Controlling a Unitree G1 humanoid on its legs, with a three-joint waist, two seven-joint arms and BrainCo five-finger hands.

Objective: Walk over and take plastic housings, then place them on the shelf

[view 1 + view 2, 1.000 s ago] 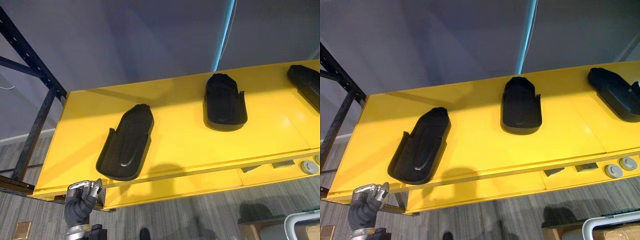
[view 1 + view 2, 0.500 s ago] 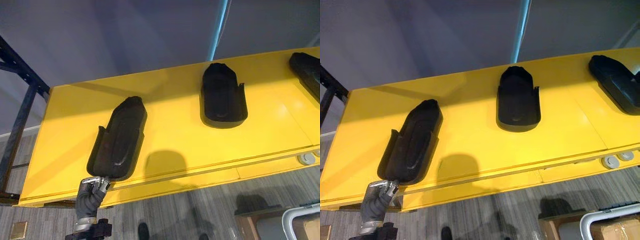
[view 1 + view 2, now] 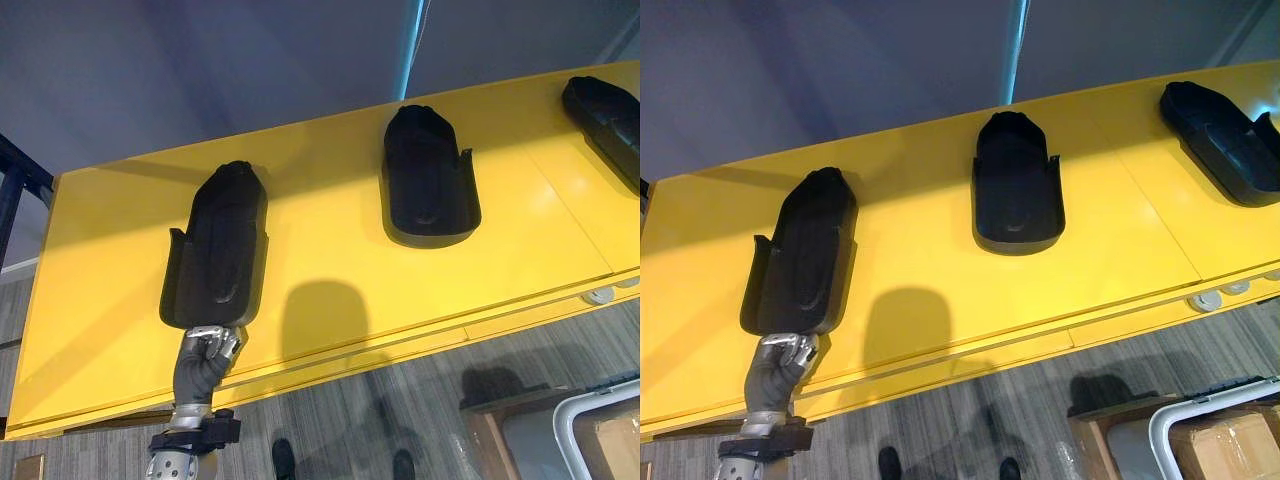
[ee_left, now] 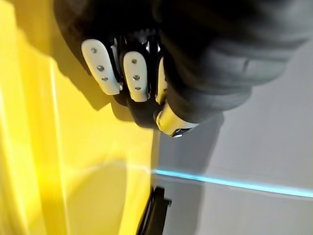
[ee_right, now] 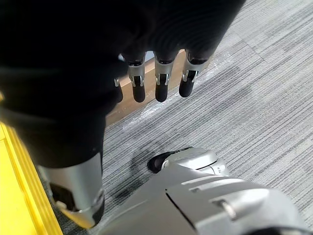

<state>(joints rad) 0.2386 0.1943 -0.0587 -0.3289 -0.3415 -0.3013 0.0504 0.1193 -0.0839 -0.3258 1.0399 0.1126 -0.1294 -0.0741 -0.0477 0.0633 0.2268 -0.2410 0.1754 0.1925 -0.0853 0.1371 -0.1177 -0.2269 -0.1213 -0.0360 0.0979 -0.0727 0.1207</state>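
Well to the left of the middle housing [image 3: 428, 175], at the near edge of the yellow desk [image 3: 330, 245], the left hand [image 3: 208, 350] meets the near end of the left housing [image 3: 215, 250]. Its fingers [image 4: 134, 76] are curled into an empty fist against that dark rim, which reads as a push on the end only.

Judgement: the step in hand is sliding and turning the left housing on the desk. The part is long and pushed at one tip, so it will likely turn as it slides. For a lift, a deep hold, or a slide toward the edge first, would be sounder.

The middle housing lies flat, open side up, apart from its neighbours. To the right of it, the right housing [image 3: 1225, 135] lies at an angle. The right hand [image 5: 161, 88] hangs over the carpet [image 3: 400, 400] with fingers straight, holding nothing.

Surface: glossy yellow, seamed panels.

Room: a grey wall [image 3: 200, 70] stands behind the middle housing and carries a thin light strip [image 3: 412, 50]. Grey striped carpet lies in front of it, with a cardboard box [image 3: 1230, 445] to the lower right.
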